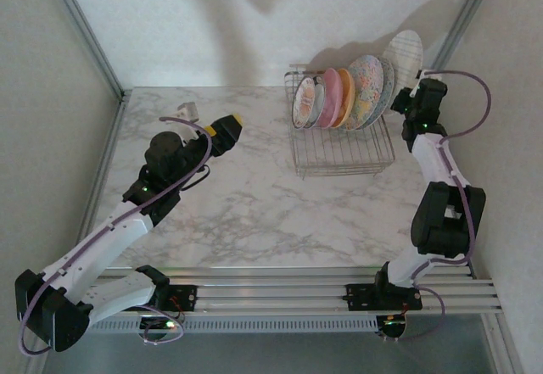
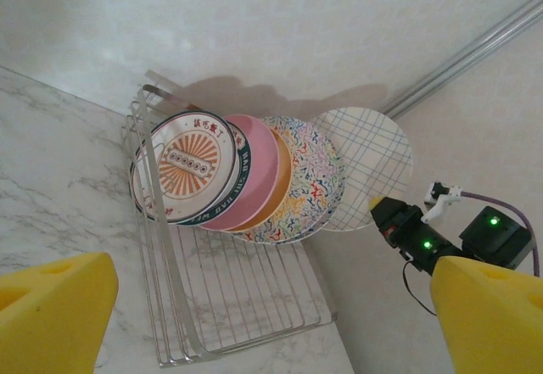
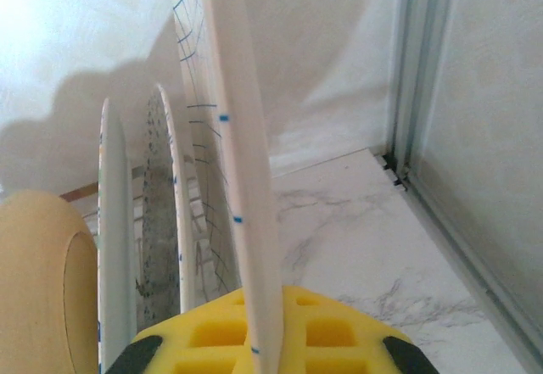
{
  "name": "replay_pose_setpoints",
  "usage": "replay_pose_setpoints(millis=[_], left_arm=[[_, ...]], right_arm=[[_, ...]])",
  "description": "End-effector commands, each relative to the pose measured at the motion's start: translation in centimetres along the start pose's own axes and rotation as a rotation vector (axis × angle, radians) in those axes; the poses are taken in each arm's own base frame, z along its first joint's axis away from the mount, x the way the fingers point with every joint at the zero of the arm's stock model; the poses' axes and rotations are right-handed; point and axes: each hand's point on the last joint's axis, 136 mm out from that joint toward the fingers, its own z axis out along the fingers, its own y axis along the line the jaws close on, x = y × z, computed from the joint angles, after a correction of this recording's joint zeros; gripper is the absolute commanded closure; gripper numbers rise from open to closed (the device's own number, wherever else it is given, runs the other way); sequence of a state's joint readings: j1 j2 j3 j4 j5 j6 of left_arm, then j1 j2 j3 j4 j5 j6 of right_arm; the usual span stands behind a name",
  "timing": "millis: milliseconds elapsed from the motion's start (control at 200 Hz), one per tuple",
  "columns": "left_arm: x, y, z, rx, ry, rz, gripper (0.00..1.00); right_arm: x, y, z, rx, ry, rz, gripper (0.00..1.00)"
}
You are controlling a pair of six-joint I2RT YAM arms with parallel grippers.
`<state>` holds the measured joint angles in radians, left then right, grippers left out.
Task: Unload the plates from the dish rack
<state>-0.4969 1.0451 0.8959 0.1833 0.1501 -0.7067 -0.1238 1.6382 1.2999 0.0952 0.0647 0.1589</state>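
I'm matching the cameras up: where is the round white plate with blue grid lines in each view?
Top external: round white plate with blue grid lines, upper right.
Left wrist: right of centre, behind the round multicolour-speckled plate.
Right wrist: edge-on, centre, from the bottom edge upward.
Shared landmark: the silver corner post to its right.

Racked plates [image 2: 182, 164] overlap, each hiding most of the next. The checked plate [image 3: 231, 153] runs off the top edge. A tiny white object [image 1: 186, 108] is unidentifiable.
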Motion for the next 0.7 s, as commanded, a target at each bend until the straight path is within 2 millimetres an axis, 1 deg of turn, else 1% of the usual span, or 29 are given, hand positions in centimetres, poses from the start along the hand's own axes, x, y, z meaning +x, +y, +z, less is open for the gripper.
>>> replay_pose_setpoints(millis=[0,195,375,596,696], left_arm=[[-0.8,-2.2,-0.4,0.070,-0.014,0.007,0.06],[-1.0,-2.5,-0.7,0.081,-0.018,0.008,0.05],[-1.0,-2.7,-0.8,0.091,-0.014,0.005,0.06],[-0.5,-2.9,-0.6,0.107,0.007,-0.019,0.05],[-0.1,-2.9,-0.1,0.110,0.027,-0.039,0.05]], right_arm=[[-6.2,-0.2,-2.8,0.045,-0.157,-0.001,1.00],[-7.0,-1.1,-4.6,0.103,-0.172,-0.011,1.00],[-8.5,-1.6,-7.1,0.133,-0.210,-0.011,1.00],[-10.9,-1.4,-11.6,0.133,-0.263,0.003,1.00],[-12.0,-0.7,-14.0,0.093,-0.292,0.018,1.00]])
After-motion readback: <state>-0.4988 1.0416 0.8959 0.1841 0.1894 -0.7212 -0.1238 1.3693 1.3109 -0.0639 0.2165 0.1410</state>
